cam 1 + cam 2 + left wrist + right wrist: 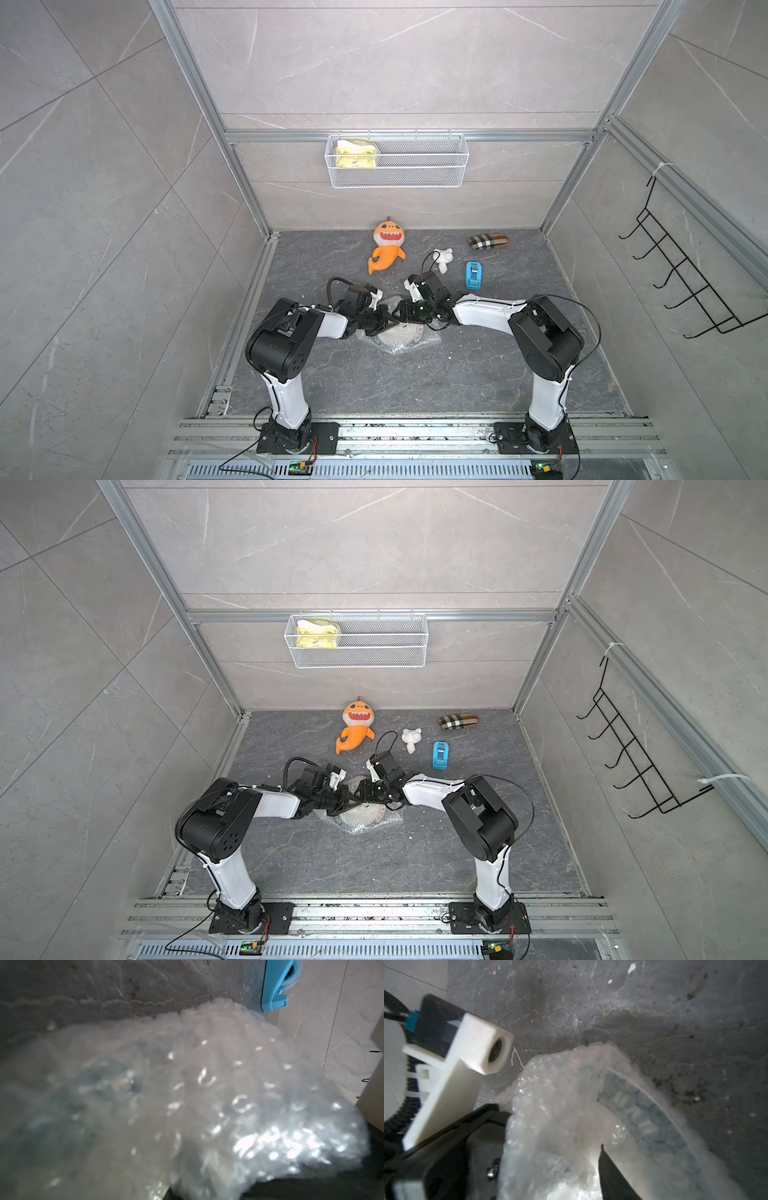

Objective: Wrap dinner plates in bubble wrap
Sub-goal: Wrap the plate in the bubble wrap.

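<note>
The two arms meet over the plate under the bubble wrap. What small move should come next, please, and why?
Probably the right tool should close on the raised fold of the clear, crinkly bubble wrap sheet. The left tool is shut on that fold above the round plate with the dark green lettered rim, which shows through the wrap; a right fingertip sits at the same bunch.

Clear, glinting bubble wrap [399, 338] over a plate [643, 1109], dark green rim, white letters! Orange shark toy [386, 249] at twelve o'clock, blue tape dispenser [473, 275] at two, tan checked case [488, 242].
</note>
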Motion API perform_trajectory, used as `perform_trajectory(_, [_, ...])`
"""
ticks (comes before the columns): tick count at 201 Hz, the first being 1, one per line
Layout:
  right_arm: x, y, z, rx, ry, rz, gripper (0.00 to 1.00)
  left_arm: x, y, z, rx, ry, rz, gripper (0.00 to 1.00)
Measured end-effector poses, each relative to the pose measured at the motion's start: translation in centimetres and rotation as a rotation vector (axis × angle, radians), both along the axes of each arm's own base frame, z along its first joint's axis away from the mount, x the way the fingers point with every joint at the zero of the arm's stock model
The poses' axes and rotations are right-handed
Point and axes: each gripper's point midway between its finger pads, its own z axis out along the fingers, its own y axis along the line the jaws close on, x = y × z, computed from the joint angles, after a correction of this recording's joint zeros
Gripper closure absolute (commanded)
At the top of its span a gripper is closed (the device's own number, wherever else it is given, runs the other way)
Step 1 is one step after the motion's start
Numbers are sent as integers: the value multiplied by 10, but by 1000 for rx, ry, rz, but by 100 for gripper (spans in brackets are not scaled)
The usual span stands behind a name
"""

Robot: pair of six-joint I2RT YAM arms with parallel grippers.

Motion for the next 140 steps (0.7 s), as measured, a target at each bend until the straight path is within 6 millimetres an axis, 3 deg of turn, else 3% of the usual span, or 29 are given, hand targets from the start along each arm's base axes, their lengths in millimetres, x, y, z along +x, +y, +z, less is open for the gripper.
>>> perform_trajectory(17, [-3, -1, -5, -1, 7, -3, 71, -1, 0, 0, 2, 3, -1, 100])
perform_trajectory(83, [-2, 1, -3, -3, -10, -6, 100, -6, 1, 2, 10, 5, -21, 100])
perform_trajectory(117, [-5, 1, -5, -11, -4, -4, 100, -10, 2, 5, 14, 14, -31, 98])
perform_trajectory(140, [-7, 2, -7, -17, 2, 1, 100, -17, 5, 9, 28, 30, -37, 82])
